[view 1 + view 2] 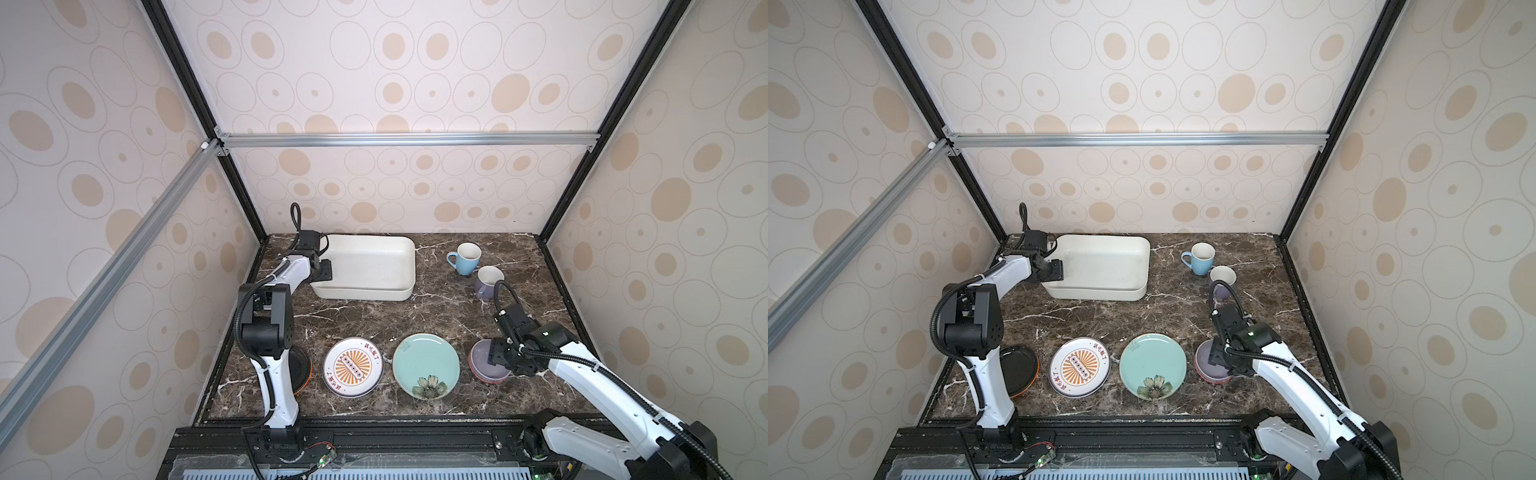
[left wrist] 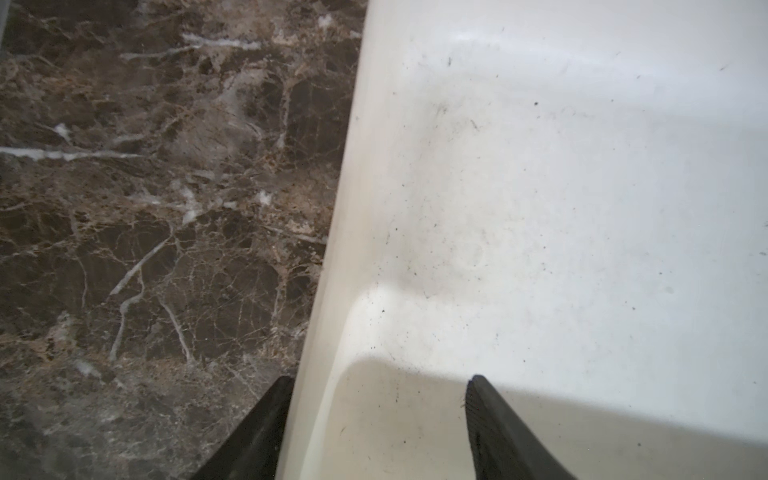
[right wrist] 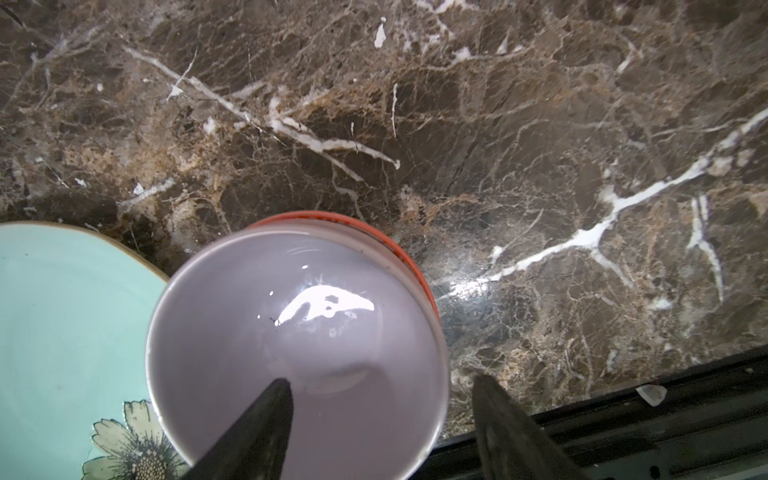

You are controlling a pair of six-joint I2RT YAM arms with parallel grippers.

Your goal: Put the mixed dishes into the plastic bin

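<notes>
Jaws of the left gripper (image 2: 378,379) are seen spread apart astride a side wall of the white plastic bin (image 1: 361,294), 1 jaw outside over the bench (image 1: 436,316) and 1 inside, with nothing clamped. Those of the right gripper (image 3: 380,378) are likewise held open across the rim of the lavender bowl (image 3: 291,332), which is nested in a red-rimmed bowl (image 3: 409,259) at the front right of the bench; no grip is made yet. Nothing is seen inside the bin, which is set at the back left, so the task is judged barely begun. All 7 visible dishes are left to be moved: the 2 bowls, the teal flowered plate (image 1: 426,365), the orange-sunburst plate (image 1: 352,367), the black plate with an orange rim (image 1: 1017,370), the light blue mug (image 1: 465,259) and the lavender mug (image 1: 487,284).
</notes>
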